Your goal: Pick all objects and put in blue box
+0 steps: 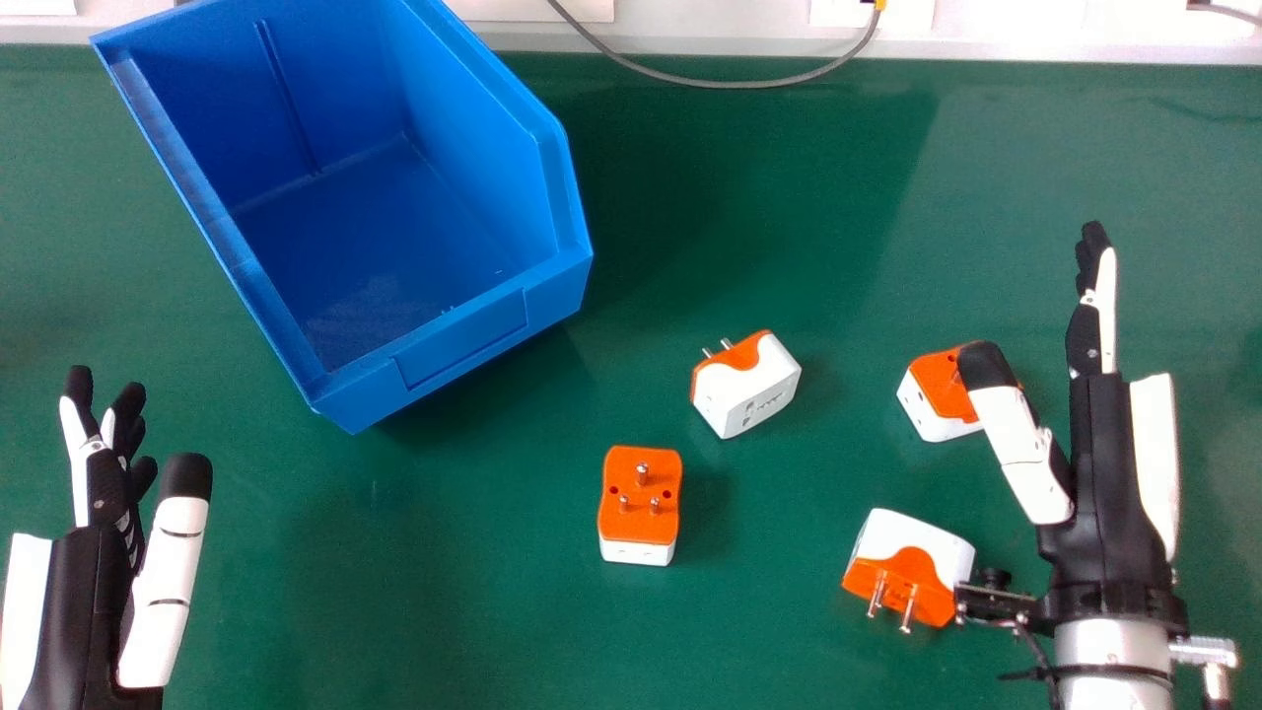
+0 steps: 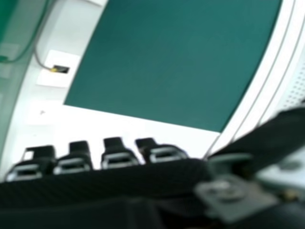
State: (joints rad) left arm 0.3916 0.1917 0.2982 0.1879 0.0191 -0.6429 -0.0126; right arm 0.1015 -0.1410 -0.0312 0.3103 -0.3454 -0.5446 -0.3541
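My left hand (image 1: 108, 513) is open above the table at the lower left of the head view, holding nothing. My right hand (image 1: 1089, 473) is open at the right, its thumb over part of one orange and white adapter (image 1: 937, 399). Another adapter (image 1: 912, 567) lies beside the right wrist, pins toward me. Near the middle are a tilted adapter (image 1: 754, 390) and an adapter with its pins up (image 1: 639, 508). The blue box (image 1: 473, 340) stands at the upper left with a bare floor inside. In the right hand view my right hand (image 2: 119, 155) shows its straight fingertips.
The green table (image 1: 444, 592) carries all of these. A grey cable (image 1: 730, 85) droops over its far edge, in front of a white ledge (image 1: 690, 39). Beyond the fingers in the right hand view lies green table surface (image 2: 176, 62) with a white border.
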